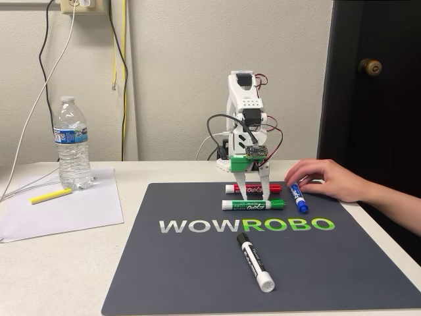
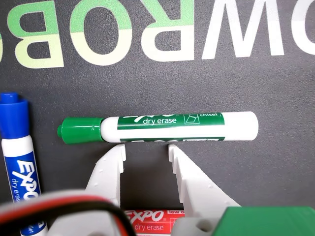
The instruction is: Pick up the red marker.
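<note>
The red marker [image 1: 253,189] lies crosswise on the dark mat [image 1: 197,263], its white barrel with red print showing at the bottom of the wrist view [image 2: 152,219]. My gripper [image 1: 254,195] points straight down in front of it, open, one white finger on each side of the barrel's middle. In the wrist view the fingertips [image 2: 114,155] end just short of the green-capped marker [image 2: 157,127], with bare mat in the gap at the gripper [image 2: 146,150]. Nothing is held. Whether the fingers touch the red marker is unclear.
A blue-capped marker [image 1: 298,197] lies right of the gripper, with a person's hand [image 1: 329,181] resting on the mat beside it. A black marker [image 1: 255,262] lies nearer the front. At the left stand a water bottle [image 1: 71,145], a yellow highlighter [image 1: 50,195] and paper [image 1: 59,217].
</note>
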